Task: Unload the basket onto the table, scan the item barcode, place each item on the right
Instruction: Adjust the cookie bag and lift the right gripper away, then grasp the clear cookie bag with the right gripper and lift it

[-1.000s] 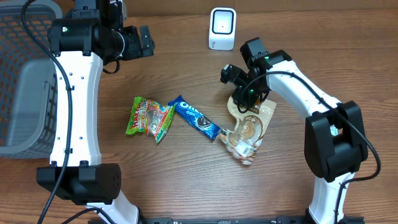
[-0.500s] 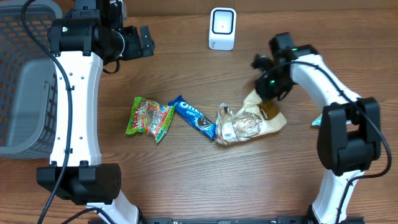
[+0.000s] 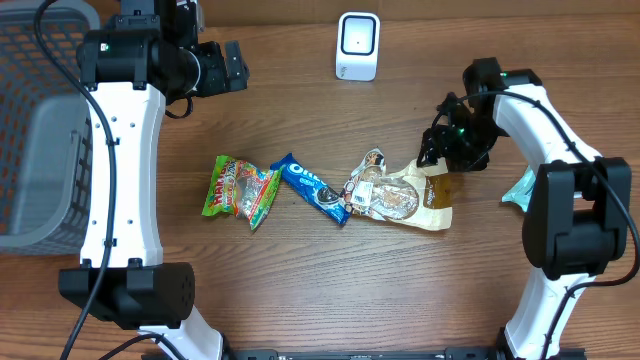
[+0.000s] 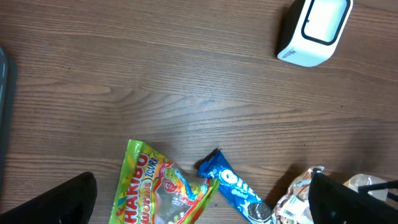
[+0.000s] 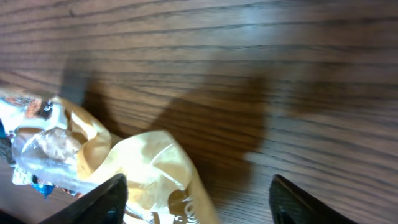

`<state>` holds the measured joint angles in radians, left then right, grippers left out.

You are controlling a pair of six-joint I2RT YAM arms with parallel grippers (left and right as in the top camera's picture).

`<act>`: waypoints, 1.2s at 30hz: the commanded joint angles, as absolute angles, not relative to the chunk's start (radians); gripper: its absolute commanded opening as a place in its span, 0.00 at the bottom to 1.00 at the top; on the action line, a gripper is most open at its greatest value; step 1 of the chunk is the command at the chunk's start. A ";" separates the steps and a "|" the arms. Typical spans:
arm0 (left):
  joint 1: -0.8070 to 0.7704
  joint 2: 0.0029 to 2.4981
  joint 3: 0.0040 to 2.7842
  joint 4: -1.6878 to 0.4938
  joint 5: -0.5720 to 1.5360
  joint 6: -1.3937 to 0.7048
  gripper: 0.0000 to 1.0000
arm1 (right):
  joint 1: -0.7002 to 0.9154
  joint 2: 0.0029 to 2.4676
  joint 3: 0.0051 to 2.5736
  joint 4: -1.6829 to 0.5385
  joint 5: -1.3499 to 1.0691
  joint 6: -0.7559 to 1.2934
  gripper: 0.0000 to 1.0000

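While the left gripper (image 3: 238, 66) hangs wide open and empty, the right gripper (image 5: 196, 199) gapes over the cream snack bag (image 3: 400, 197); the bag lies just beside the cookie pack (image 3: 315, 188).

I see a wooden table (image 3: 300, 120), grained, with a soft sheen. The bag (image 3: 400, 197) is crinkled glossy film, partly clear. The Oreo wrapper (image 3: 315, 190) and Haribo wrapper (image 3: 240, 190) shine too. The scanner (image 3: 357, 45) is smooth white plastic.

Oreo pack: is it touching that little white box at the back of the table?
Apart. The left wrist view shows a wide stretch of bare tabletop between the Oreo pack and the white box.
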<state>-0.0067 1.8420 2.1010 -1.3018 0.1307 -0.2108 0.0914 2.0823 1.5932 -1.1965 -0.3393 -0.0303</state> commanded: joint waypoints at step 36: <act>-0.014 1.846 2.110 -1.302 0.123 -0.214 1.00 | 0.253 2.020 1.422 -1.087 -0.361 -0.554 0.93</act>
